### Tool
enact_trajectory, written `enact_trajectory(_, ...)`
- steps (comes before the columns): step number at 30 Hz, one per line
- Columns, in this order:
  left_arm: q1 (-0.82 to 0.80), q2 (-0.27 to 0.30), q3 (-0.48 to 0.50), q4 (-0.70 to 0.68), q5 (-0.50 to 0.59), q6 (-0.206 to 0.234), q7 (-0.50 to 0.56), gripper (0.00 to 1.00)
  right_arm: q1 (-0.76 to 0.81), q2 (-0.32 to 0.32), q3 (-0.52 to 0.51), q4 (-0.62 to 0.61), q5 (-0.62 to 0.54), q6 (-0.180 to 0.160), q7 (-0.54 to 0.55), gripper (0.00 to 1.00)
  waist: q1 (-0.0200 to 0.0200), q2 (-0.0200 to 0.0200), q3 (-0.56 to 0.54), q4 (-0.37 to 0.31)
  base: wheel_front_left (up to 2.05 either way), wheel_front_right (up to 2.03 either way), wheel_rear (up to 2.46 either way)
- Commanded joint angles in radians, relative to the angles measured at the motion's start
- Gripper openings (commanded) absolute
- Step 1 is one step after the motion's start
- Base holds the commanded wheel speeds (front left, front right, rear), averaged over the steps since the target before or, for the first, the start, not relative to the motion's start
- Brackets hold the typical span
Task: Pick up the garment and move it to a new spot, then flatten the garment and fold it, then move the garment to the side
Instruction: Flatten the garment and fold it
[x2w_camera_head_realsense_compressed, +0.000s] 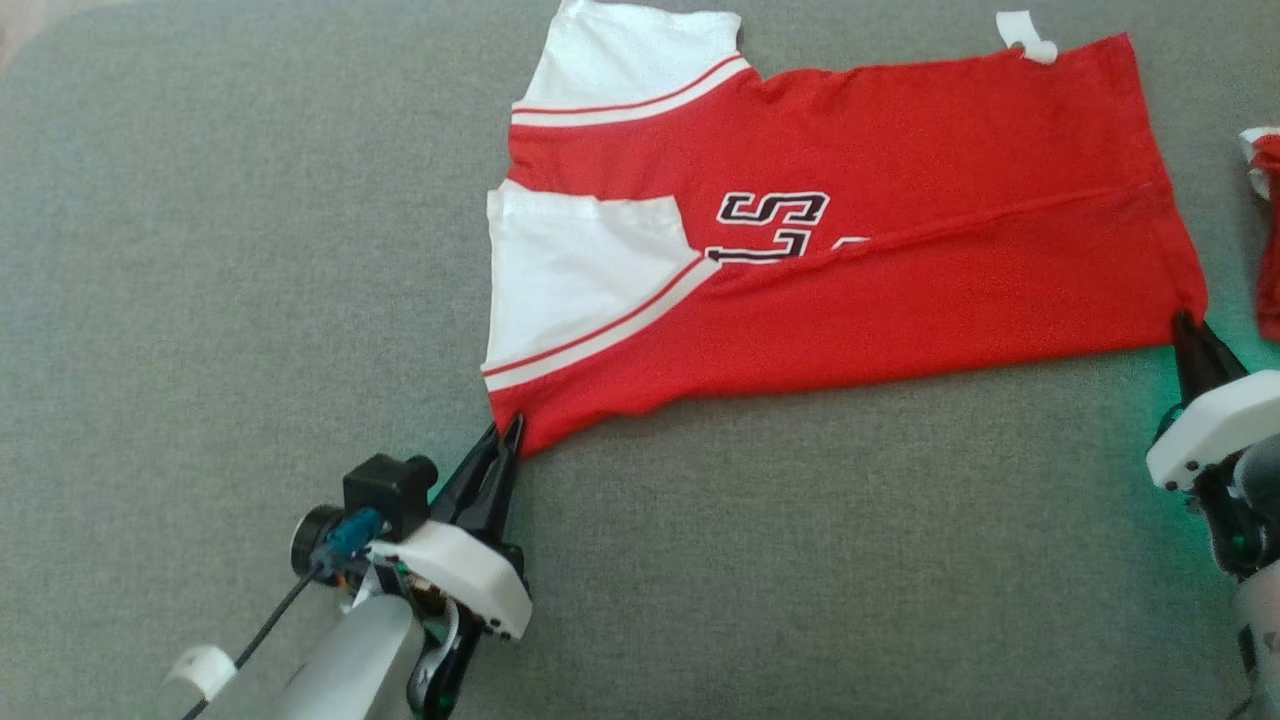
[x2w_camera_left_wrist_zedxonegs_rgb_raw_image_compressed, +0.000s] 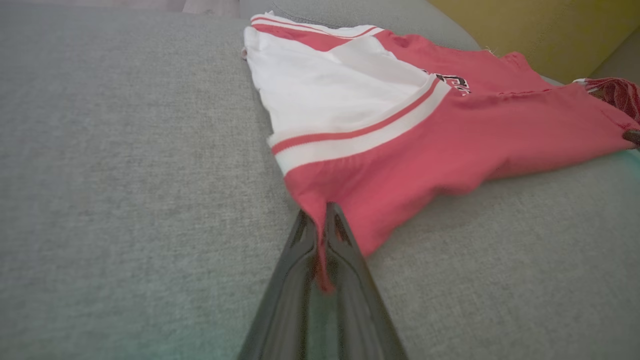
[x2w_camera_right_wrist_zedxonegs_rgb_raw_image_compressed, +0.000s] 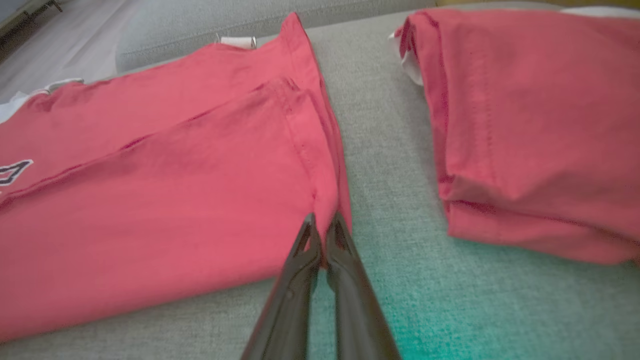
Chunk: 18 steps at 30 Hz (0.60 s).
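Left end effector (x2w_camera_head_realsense_compressed: 505, 435), at the lower left of the head frame, is clenched on the garment (x2w_camera_head_realsense_compressed: 850, 250), its two dark fingers pinching the lower left corner just below the white sleeve (x2w_camera_head_realsense_compressed: 580, 270). In the left wrist frame a sliver of red cloth shows squeezed between the jaws. Right end effector (x2w_camera_head_realsense_compressed: 1188, 325), at the right edge of the head frame, is likewise closed on the garment's lower right corner, at the hem, and the right wrist frame shows its fingertips meeting on the stitched edge. The garment, a red jersey with white sleeves and dark lettering (x2w_camera_head_realsense_compressed: 775, 225), lies across the upper middle and right of the head frame on the grey surface (x2w_camera_head_realsense_compressed: 200, 300). It is already doubled lengthwise, with a fold edge running from its middle toward the right and a white label (x2w_camera_head_realsense_compressed: 1025, 35) poking out at the top right. A second garment (x2w_camera_head_realsense_compressed: 1268, 240), red and folded, sits at the far right edge, near but apart from the first. By my judgement the cloth is light, thin and limp: it will sag between the two grips, and the stacked layers can slide on each other or slip free if only the top layer is caught. The two near corners are sensible holds, provided each pinch takes every layer; pulling them apart should keep that edge taut for the next fold.
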Motion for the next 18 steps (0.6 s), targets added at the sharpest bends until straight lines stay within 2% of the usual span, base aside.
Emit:
enact_trajectory(1, 0.010, 0.032, 0.028, -0.025, -0.003, 0.005, -0.003, 0.00, -0.008, -0.029, 0.018, -0.024, 0.007, -0.001, -0.016, 0.00, -0.0001, 0.0000, -0.011, 0.001, 0.00, 0.00, 0.00)
enact_trajectory(10, 0.123, 0.084, 0.039, -0.101, -0.024, 0.034, 0.005, 0.00, 0.150, -0.067, 0.043, -0.075, 0.059, -0.001, -0.038, 0.00, -0.0001, 0.0000, -0.112, 0.000, 0.00, 0.00, 0.00)
enact_trajectory(18, 0.324, 0.136, -0.003, -0.286, -0.038, 0.070, 0.078, 0.00, 0.405, -0.098, 0.011, -0.173, 0.105, -0.001, 0.007, 0.00, -0.0001, 0.0000, -0.205, 0.001, 0.00, 0.00, 0.00)
